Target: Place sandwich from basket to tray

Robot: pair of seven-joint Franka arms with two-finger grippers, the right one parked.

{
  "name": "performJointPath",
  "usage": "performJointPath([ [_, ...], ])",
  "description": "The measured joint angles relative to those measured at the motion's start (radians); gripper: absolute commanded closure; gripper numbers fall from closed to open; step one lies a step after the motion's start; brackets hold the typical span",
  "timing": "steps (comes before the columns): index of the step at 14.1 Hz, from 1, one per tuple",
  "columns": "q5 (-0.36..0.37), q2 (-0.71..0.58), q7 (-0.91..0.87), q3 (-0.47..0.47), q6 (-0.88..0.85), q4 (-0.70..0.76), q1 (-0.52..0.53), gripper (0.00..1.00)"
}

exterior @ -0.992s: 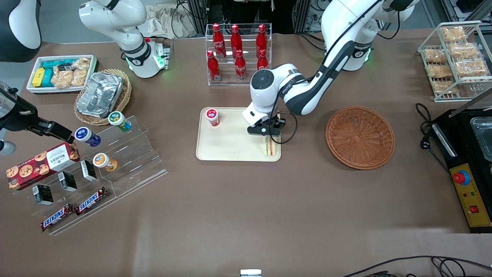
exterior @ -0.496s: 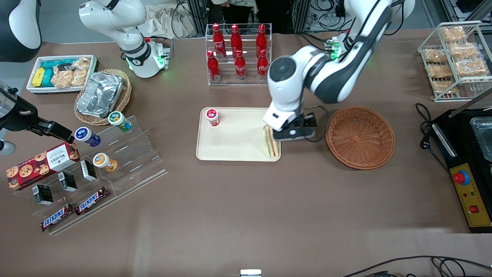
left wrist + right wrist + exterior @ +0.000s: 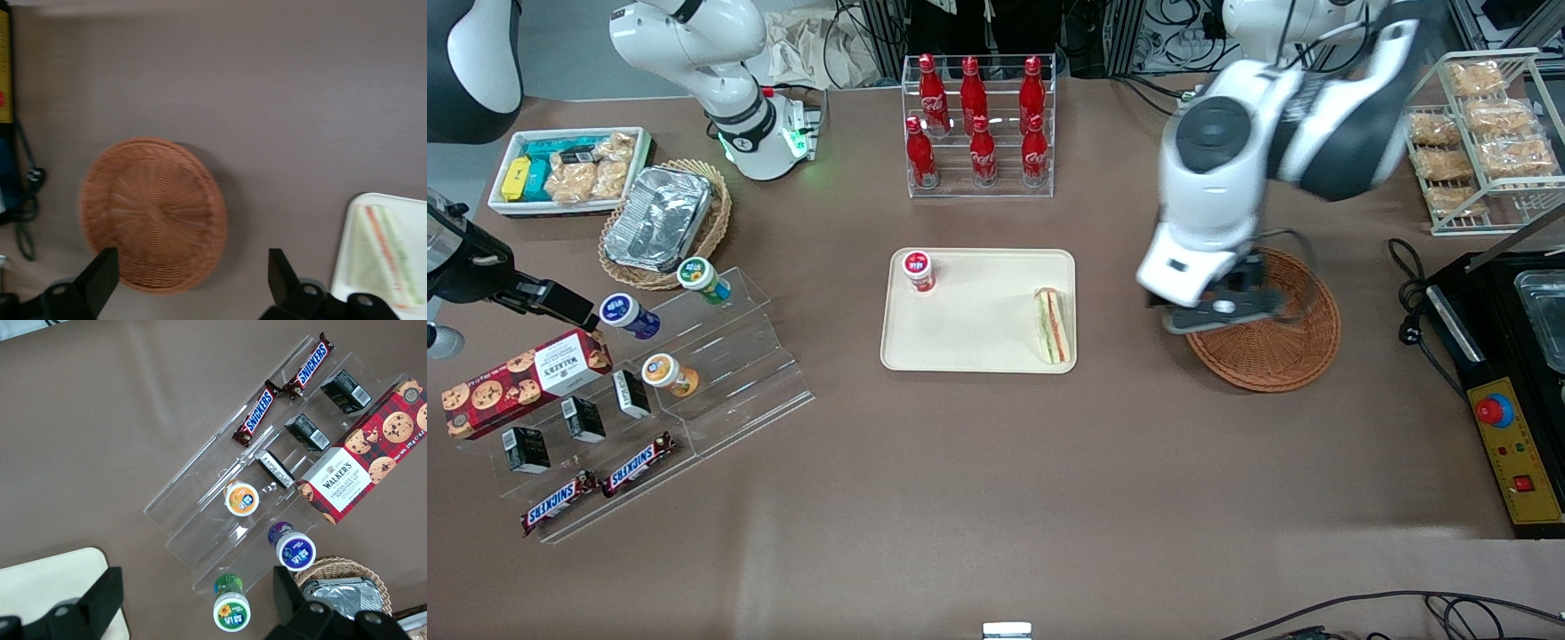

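The triangular wedge sandwich of white bread with red, orange and green layers [image 3: 1053, 326] lies on the flat cream-beige rectangular plastic tray [image 3: 969, 333], at the tray's end toward the working arm, right along the rim and free of any grasp. A small red-lidded cup [image 3: 918, 269] stands at the tray's other end, well apart from it. The left arm's black two-finger gripper [image 3: 1221, 311] hangs above the edge of the round reddish-brown wicker basket [image 3: 1280, 342], on the side nearest the tray. From the left wrist camera the two fingers [image 3: 100, 279] stand wide apart with nothing between them, the basket [image 3: 152, 215] below and the sandwich [image 3: 385, 253] on the tray [image 3: 349, 257] just beside.
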Motion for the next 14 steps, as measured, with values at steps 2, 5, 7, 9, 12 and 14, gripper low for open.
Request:
performJointPath([
  [2, -0.029, -0.030, 0.129, 0.002, -0.033, 0.000, 0.082, 0.01],
  [5, -0.105, -0.080, 0.360, 0.052, -0.087, 0.000, 0.168, 0.01],
  [7, -0.195, -0.117, 0.536, 0.185, -0.096, 0.000, 0.170, 0.01],
  [9, -0.269, -0.150, 0.686, 0.332, -0.114, 0.000, 0.148, 0.01],
  [12, -0.349, -0.203, 0.766, 0.540, -0.171, -0.003, 0.023, 0.01],
  [14, -0.362, -0.242, 0.768, 0.619, -0.192, -0.008, -0.061, 0.01],
])
